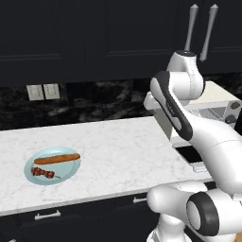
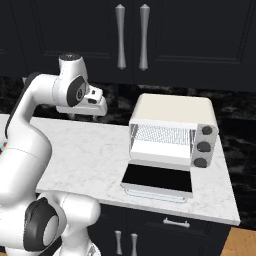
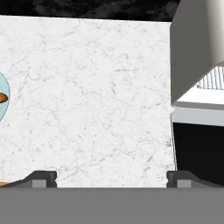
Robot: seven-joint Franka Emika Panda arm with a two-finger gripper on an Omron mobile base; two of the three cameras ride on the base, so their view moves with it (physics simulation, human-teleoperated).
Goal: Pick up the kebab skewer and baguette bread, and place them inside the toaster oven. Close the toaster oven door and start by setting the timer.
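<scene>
Jaws (image 3: 112, 177) spread wide, empty, over marble counter (image 3: 87, 87); slim baguette bread (image 1: 56, 159) lies left-right on plate (image 1: 71, 171), at an angle to kebab skewer (image 1: 45, 173).

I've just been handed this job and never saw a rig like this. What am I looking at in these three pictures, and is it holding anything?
It is a white robot arm on a driving base at a marble counter. Two cameras sit behind it, left and right; the third rides on the hand, looking down past the gripper. The gripper is open and holds nothing. On the counter, a light blue plate carries the baguette bread and the kebab skewer. To the right stands the toaster oven, its toaster oven door folded down open.
</scene>
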